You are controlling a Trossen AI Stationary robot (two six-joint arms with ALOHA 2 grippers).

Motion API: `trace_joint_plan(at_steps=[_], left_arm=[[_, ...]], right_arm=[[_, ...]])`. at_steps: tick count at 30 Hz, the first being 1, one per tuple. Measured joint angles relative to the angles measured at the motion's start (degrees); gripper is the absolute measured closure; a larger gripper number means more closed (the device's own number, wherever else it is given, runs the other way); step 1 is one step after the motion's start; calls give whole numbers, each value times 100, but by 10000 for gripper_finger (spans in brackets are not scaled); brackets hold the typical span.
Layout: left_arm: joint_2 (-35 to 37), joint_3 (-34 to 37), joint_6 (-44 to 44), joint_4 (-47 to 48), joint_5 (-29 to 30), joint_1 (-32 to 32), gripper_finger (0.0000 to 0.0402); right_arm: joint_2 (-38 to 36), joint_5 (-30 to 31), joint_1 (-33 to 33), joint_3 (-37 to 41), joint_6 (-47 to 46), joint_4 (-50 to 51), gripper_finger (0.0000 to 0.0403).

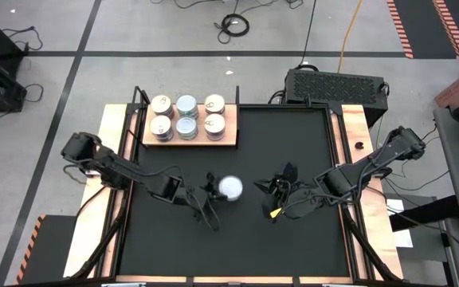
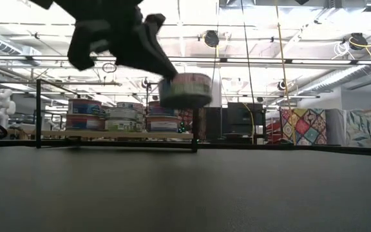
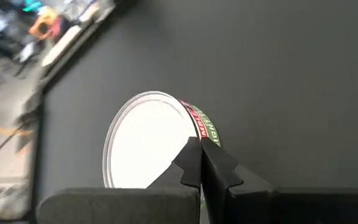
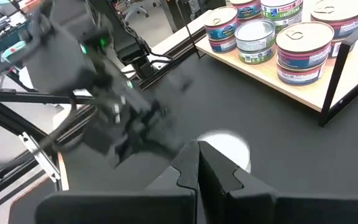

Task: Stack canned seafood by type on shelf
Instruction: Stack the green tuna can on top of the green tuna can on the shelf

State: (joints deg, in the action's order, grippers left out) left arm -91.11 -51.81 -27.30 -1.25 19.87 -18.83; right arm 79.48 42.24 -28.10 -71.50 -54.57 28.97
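A black mat [image 1: 293, 159] covers the bench under bright ceiling lights. The left pincer [image 1: 216, 191] is clamped on a white-lidded tin [image 1: 230, 187], lifted clear of the mat. The right pincer [image 1: 276, 191], fingers together, hangs near.

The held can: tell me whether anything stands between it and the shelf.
Nothing visible does. The left gripper holds the can above the black mat, and only bare mat lies between it and the shelf, which already carries six stacks. The right gripper waits off to the side.

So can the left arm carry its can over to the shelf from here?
Probably yes: the left tool holds the can lifted off the black mat, with nothing between it and the shelf.
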Motion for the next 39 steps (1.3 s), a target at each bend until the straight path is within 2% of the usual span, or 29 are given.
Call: trace_joint_plan(at_steps=[8,12,18,24,28,34,39], left_arm=[[1153,-8,280,574,1177,16,401],[1633,-4,719,1207,1574,129,401],[2057,-2,1335,2655,2092,440,401],[2569,372,1494,2995,2167,1008,402],[2930,854,1217,2893,2070,1533,402],[3071,1446,308,2146,1496,2421,402],[3071,1547,-168,1602,1216,2990,402]], right_arm=[[0,0,2,0,70,-11,403],[0,43,4,0,166,-35,403],[0,142,66,0,156,-36,403],[0,133,225,0,263,-88,403],[0,131,314,0,289,-87,403],[0,114,467,0,319,-87,403],[0,92,569,0,319,-87,403]])
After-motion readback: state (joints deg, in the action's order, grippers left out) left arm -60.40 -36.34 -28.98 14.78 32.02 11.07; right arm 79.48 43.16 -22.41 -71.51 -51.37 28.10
